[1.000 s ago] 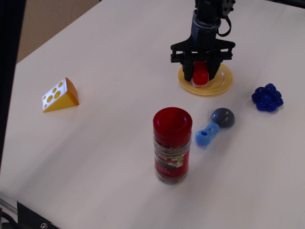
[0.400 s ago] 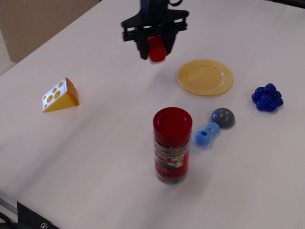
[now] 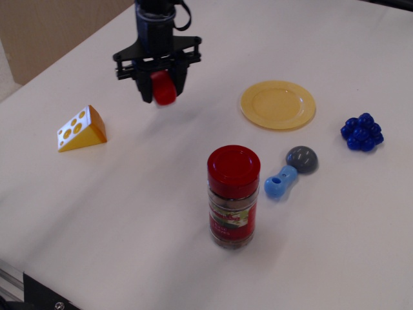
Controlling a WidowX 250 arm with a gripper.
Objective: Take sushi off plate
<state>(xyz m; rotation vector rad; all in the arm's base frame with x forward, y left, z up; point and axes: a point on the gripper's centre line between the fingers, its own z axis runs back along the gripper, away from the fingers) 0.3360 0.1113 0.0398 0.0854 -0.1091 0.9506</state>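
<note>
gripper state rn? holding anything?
Gripper: closed on the sushi, held in the air above the table, well left of the empty plate.

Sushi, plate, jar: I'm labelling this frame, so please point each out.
sushi [image 3: 163, 88], table view, its red top
plate [image 3: 278, 104], table view, its flat centre
jar [image 3: 233, 169], table view, its red lid

Gripper [image 3: 161, 88] pointing down above table, fingers clamped on sushi [image 3: 164, 88].
</note>
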